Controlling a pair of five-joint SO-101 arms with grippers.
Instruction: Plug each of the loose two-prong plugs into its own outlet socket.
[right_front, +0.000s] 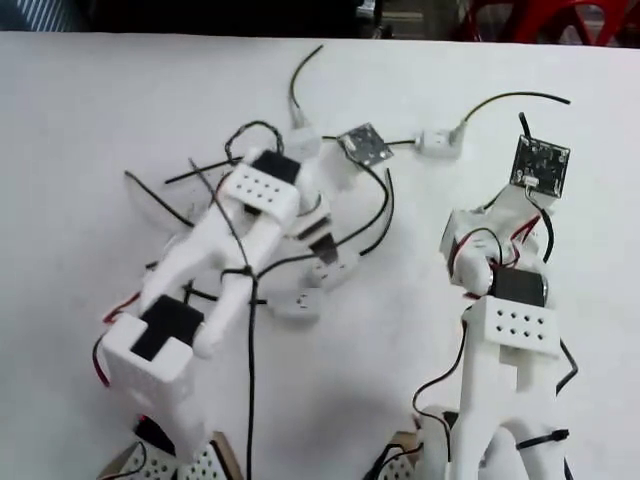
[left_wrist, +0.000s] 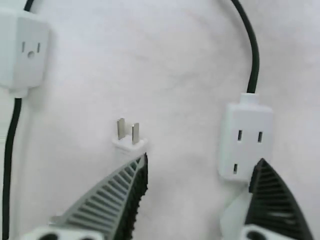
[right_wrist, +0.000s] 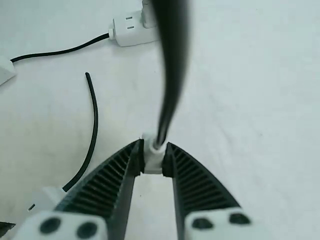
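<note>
While low over the table (right_front: 80, 120), left gripper (left_wrist: 202, 160) agape beside loose plug (left_wrist: 128, 139), right gripper (right_wrist: 154, 146) tight on corded plug (right_wrist: 152, 162).

**Legible markings: none found**

No text, number, brand or sign can be read from where I stand. I checked the faces of the white outlet socket (left_wrist: 245, 140), the two-prong plug (left_wrist: 129, 141), the corded plug (right_wrist: 152, 159) and the small circuit board (right_front: 365, 146). Any print on them is too small or blurred to read.
</note>
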